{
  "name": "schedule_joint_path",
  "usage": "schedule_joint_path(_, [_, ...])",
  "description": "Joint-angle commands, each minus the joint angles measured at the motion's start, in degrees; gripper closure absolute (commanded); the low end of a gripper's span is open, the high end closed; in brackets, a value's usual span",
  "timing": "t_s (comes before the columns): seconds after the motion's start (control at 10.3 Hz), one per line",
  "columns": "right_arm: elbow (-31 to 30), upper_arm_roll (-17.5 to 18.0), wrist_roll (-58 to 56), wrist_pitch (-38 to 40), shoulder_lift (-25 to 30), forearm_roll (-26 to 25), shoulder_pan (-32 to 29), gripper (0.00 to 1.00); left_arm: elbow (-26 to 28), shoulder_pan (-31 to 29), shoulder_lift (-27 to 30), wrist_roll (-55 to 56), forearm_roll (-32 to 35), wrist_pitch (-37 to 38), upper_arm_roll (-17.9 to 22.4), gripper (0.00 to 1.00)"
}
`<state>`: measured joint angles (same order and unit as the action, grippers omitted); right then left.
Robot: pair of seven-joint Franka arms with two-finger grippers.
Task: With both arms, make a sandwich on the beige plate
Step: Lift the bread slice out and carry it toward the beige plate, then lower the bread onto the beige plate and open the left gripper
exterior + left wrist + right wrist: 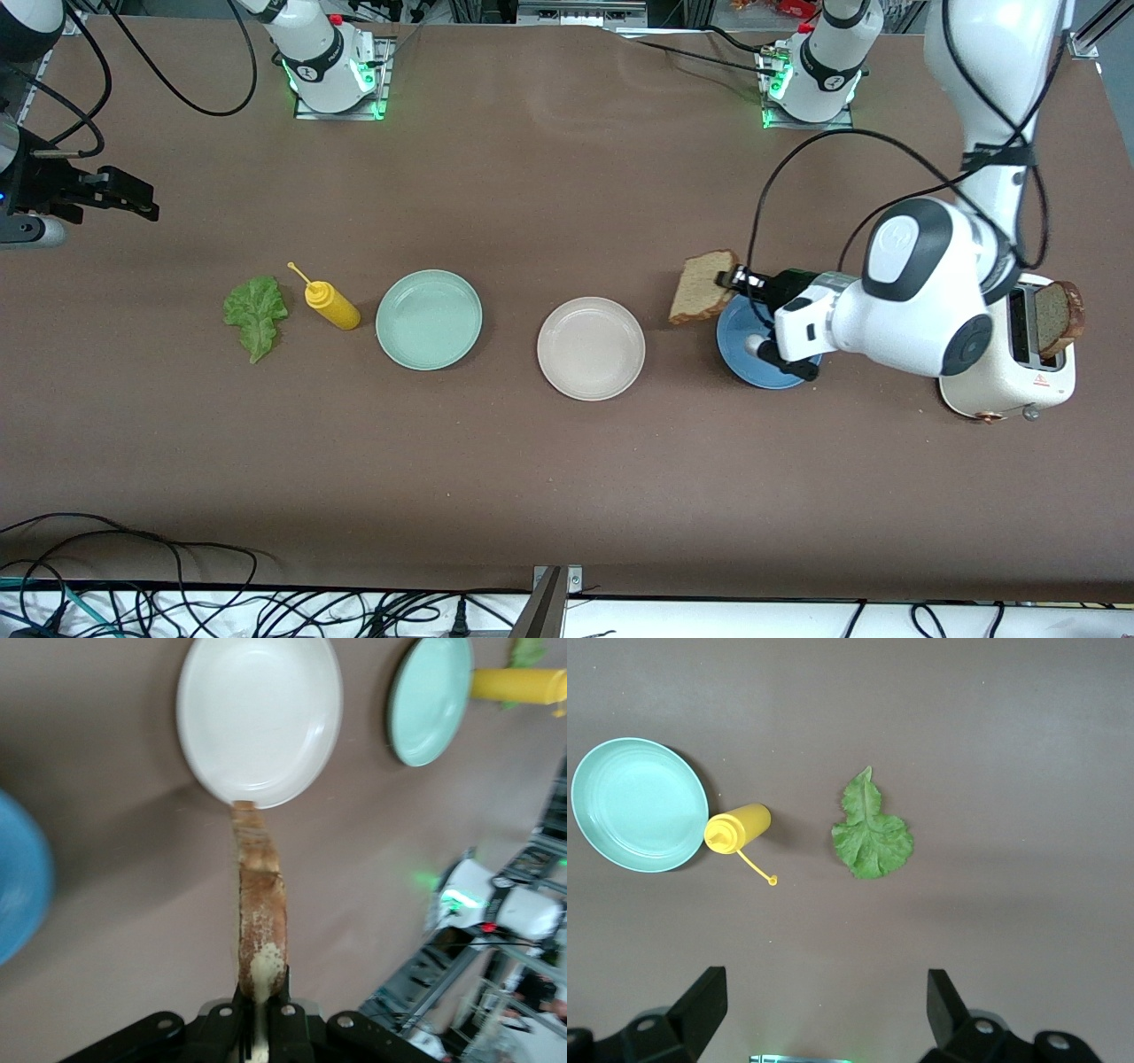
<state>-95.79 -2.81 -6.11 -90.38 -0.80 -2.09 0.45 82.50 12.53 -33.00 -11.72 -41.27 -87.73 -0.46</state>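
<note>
The left gripper (pixel 733 280) is clamping one slice of brown bread (pixel 702 286) by its edge, holding it in the air over the rim of the blue plate (pixel 749 368), beside the beige plate (pixel 591 347) (bare, one of three plates). A second slice (pixel 1058 318) is standing in the white toaster (pixel 1019 377). The right gripper (pixel 115 195) is waiting with fingers spread over the right arm's end of the table. One lettuce leaf (pixel 256 314), one yellow bottle (pixel 330 303) and one mint-green plate (pixel 429 319) are lying in a row.
</note>
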Motion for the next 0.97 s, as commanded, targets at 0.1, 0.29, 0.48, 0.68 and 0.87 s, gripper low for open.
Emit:
schedule_joint_path(0.1, [1.0,-0.1,-0.2,1.1,-0.3,-0.3,-0.1,0.0,-1.7,3.8,-5.0,3.7,-10.8,-5.8,0.7,1.0])
schedule_joint_path(0.29, [1.0,-0.1,-0.1,1.1,-0.3,-0.3,-0.1,0.0,-1.7,7.0,-6.9,6.4,-14.3,-13.4,0.7,1.0])
schedule_joint_path(0.48, [1.0,-0.1,-0.2,1.1,-0.3,-0.3,-0.1,0.0,-1.6,8.7,-8.6,8.5,-18.2,-18.2,0.7,1.0])
schedule_joint_path(0.68, [1.0,-0.1,-0.1,1.1,-1.0,-0.4,-0.1,0.0,-1.5,9.5,-9.8,9.0,-22.2,-21.2,0.7,1.0])
schedule_joint_path(0.87, [1.0,-0.1,-0.1,0.3,-2.3,-0.4,-0.1,0.0,-1.5,9.9,-10.9,9.0,-22.9,-23.4,0.7,1.0])
